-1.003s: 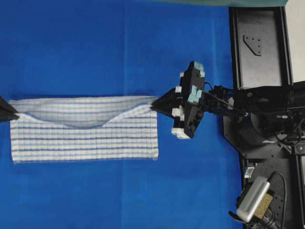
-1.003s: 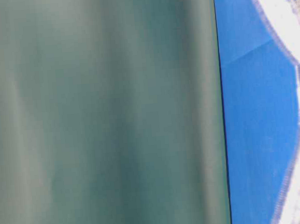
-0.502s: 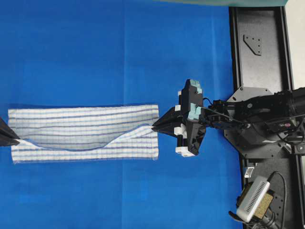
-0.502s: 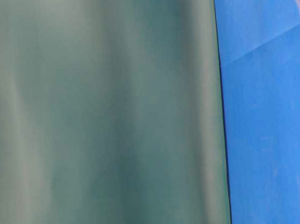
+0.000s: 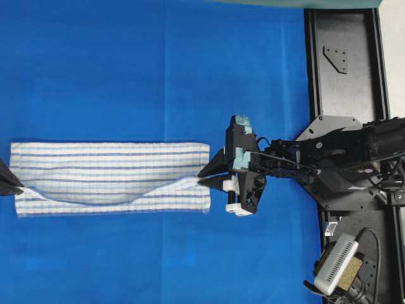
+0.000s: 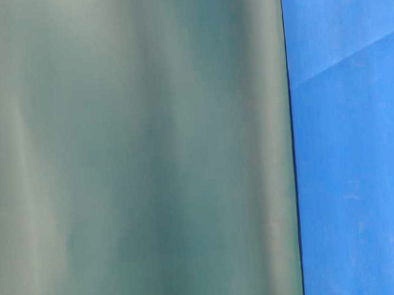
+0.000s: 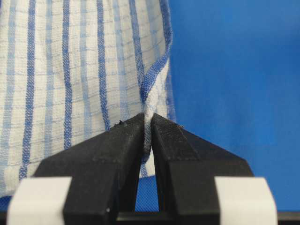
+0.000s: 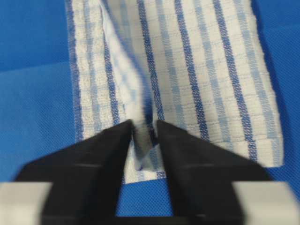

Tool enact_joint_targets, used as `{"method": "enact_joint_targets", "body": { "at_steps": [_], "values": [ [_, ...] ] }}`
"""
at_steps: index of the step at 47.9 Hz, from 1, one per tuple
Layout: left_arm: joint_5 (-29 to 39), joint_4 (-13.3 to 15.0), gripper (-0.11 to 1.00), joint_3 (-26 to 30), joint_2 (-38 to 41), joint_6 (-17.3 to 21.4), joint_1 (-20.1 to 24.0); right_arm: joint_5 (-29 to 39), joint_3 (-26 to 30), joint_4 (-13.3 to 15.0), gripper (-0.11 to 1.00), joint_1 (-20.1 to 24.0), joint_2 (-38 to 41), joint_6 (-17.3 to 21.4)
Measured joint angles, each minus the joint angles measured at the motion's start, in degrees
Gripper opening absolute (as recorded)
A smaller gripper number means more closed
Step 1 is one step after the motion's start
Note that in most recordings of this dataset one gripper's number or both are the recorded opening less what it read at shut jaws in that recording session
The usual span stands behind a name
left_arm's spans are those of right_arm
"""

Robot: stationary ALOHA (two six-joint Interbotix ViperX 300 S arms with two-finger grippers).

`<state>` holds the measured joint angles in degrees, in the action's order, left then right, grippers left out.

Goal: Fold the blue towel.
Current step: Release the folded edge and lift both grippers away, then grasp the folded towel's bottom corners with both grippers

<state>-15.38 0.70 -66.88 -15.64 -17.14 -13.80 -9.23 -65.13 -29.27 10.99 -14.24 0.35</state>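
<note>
towel (image 5: 111, 177) on table cover (image 5: 158, 69), between left tool (image 5: 7, 185), right tool (image 5: 204, 177)

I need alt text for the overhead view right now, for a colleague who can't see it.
A striped towel lies folded lengthwise on a blue table cover, its top layer sagging short of the near edge. The left gripper pinches its left corner; the right gripper, jaws parted, sits at the right end.
</note>
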Motion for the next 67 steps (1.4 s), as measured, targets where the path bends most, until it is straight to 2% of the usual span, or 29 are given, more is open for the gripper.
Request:
{"method": "enact_joint_targets", "body": {
  "at_steps": [4,6,9,16,20,31,43,50,58,67],
  "values": [
    [0.0,0.2,0.06,0.5,0.7,0.0,0.0,0.3,0.4,0.0,0.75,0.0,0.4,0.0],
    [0.0,0.4,0.12,0.9,0.9,0.0,0.0,0.4,0.6,0.0,0.84,0.0,0.5,0.1],
    [0.1,0.6,0.27,1.2,0.9,0.0,0.0,0.4,0.8,0.0,0.95,0.1,0.6,0.0],
    [0.1,0.8,0.73,1.4,0.5,0.0,-0.2,0.4,1.1,0.0,0.93,0.2,0.4,-0.7],
    [0.2,0.8,0.89,1.4,-0.4,0.0,-0.4,0.4,1.3,0.5,0.92,0.1,-0.2,-1.0],
    [1.8,0.8,0.82,1.2,-3.3,1.0,1.9,0.4,1.3,2.3,0.92,-1.4,-2.3,-1.3],
    [2.0,0.8,0.8,1.2,-3.2,1.3,12.3,0.4,1.3,3.7,0.92,-10.1,-2.7,-5.7],
    [2.0,0.6,0.79,0.8,-1.2,3.9,16.6,0.4,1.3,3.7,0.92,-14.1,-2.5,-8.6],
    [1.5,0.6,0.79,0.7,2.0,6.5,17.4,0.1,1.2,3.8,0.91,-15.9,0.8,-9.4],
    [-0.4,0.6,0.75,0.6,7.3,6.6,17.6,-1.7,1.2,3.3,0.9,-15.9,6.0,-9.2]
  ]
}}
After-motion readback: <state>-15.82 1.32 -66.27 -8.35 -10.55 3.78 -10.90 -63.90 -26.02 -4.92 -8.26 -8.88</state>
